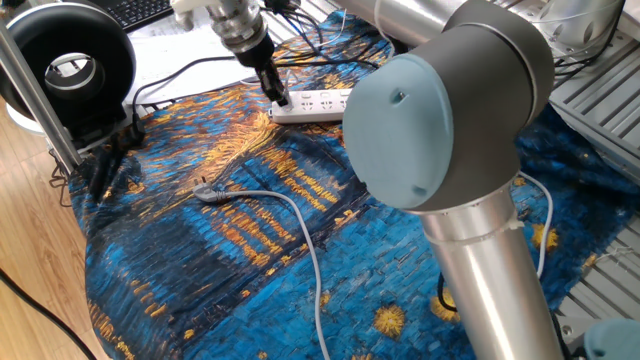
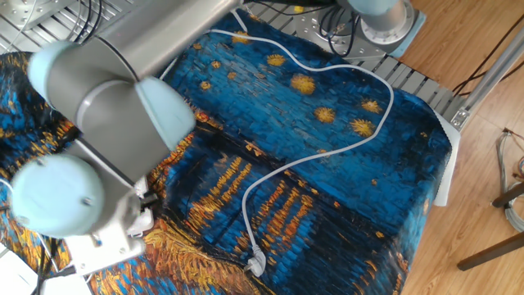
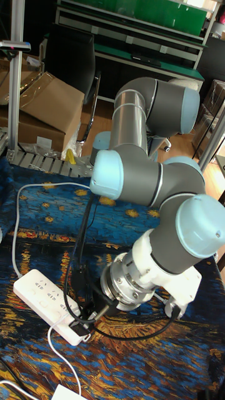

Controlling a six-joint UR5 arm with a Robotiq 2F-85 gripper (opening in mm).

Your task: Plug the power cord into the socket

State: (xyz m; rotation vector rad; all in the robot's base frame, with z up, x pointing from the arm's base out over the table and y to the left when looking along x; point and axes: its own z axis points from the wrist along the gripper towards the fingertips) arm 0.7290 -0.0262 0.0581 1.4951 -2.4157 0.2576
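My black two-finger claw is at the end of the long white rectangular power strip; its fingers are opening, but I cannot tell what they hold. The strip lies on the blue-and-gold painted cloth. A grey cable with plug lies well apart.

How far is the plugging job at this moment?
Done: the gripper is at one end of the long white power strip. In hand: its fingers sit low over that end; whether they hold a plug is hidden. Left: seating the plug, since the outlets that show look empty.
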